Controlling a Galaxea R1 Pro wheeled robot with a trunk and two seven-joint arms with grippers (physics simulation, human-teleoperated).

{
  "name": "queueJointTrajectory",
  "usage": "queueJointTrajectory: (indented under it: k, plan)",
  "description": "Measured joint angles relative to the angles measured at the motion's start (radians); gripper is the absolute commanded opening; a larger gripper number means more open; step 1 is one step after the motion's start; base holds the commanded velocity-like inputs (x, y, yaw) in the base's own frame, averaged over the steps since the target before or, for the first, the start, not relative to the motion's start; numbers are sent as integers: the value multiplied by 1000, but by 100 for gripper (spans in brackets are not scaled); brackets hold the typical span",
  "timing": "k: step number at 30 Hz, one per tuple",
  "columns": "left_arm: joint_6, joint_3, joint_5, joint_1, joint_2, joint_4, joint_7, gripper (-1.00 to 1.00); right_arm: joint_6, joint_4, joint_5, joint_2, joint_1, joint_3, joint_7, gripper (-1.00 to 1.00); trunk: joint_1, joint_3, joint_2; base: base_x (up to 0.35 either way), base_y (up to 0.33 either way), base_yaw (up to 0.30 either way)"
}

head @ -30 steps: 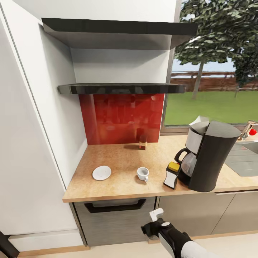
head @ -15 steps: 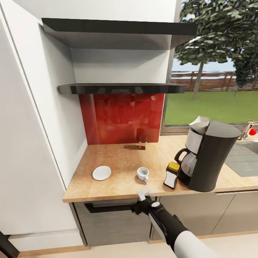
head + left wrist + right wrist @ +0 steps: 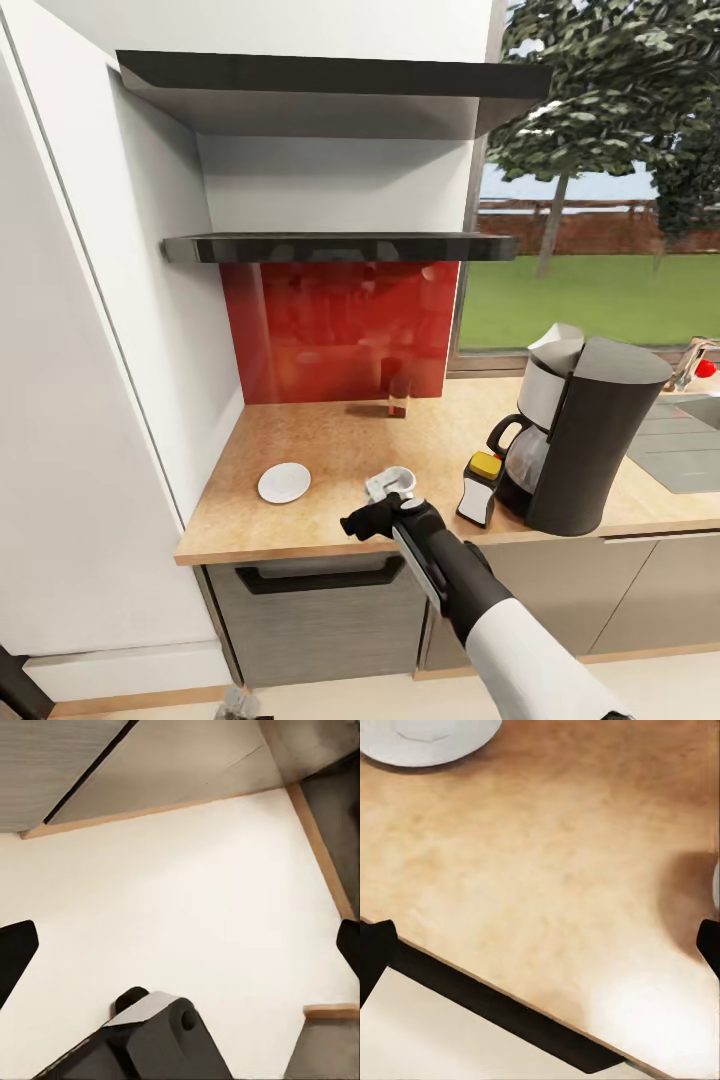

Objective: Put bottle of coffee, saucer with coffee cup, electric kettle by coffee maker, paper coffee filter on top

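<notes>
Head view: coffee cup point(image 3: 399, 479) apart from saucer point(image 3: 284, 483).

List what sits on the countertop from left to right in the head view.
saucer → coffee cup, with the right end effector at it → small container with a yellow cap → coffee maker. The brown bottle at the back overlaps the cup's column, so it is left out.

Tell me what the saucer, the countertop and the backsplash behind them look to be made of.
The saucer looks like glazed white ceramic: plain, smooth, evenly bright. The countertop reads as a tan, mottled wood-look or laminate surface with a matte to satin finish and a soft sheen in the right wrist view. The red backsplash appears to be glossy glass or acrylic, since it carries blurred reflections. Being renders, none of this is certain.
</notes>
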Motion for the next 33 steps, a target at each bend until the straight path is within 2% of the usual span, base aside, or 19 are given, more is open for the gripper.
queueJointTrajectory:
  k: [2,4,5,6,9,12,14,18,21,22,27,28,30,33]
  plan:
    - [2,0,0,-8,7,0,-69,100,1,-2,-1,0,-8,0,0,100,0,0,0,0,0,0]
    - [4,1,3,-15,20,0,-161,100,2,-3,-1,0,-14,0,-1,100,0,0,0,0,0,0]
    - [5,6,13,-21,31,0,-227,100,2,-3,-1,0,-16,0,-2,100,0,0,0,0,0,0]
    - [6,13,22,-29,38,0,-267,100,2,-3,-1,0,-17,0,-2,100,0,0,0,0,0,0]
    - [27,36,55,-58,58,1,-345,100,2,-4,-1,0,-19,-1,-5,100,0,0,0,0,0,0]
    - [109,65,88,-96,85,1,-370,100,1,-16,0,0,-20,-3,-7,100,0,0,0,0,0,0]
    - [139,73,96,-126,100,1,-375,100,2,-30,0,0,-20,-4,-6,100,0,0,0,0,0,0]
    - [179,81,101,-184,111,0,-379,100,2,-32,2,0,-20,-6,-7,100,0,0,0,0,0,0]
    - [264,82,102,-230,116,-26,-396,100,2,-36,3,0,-20,-7,-7,100,0,0,0,0,0,0]
    - [274,81,101,-236,119,-32,-399,100,2,-37,3,0,-20,-8,-7,100,0,0,0,0,0,0]
    - [345,83,102,-291,150,-52,-409,100,2,-39,3,0,-20,-9,-1,100,0,0,0,0,0,0]
    - [369,87,103,-320,167,-50,-408,100,2,-34,4,0,-20,-9,0,100,0,0,0,0,0,0]
    - [379,85,103,-347,184,-44,-406,100,2,-35,4,0,-20,-9,0,100,0,0,0,0,0,0]
    - [383,85,104,-359,212,-41,-405,100,2,-38,4,0,-20,-9,0,100,0,0,0,0,0,0]
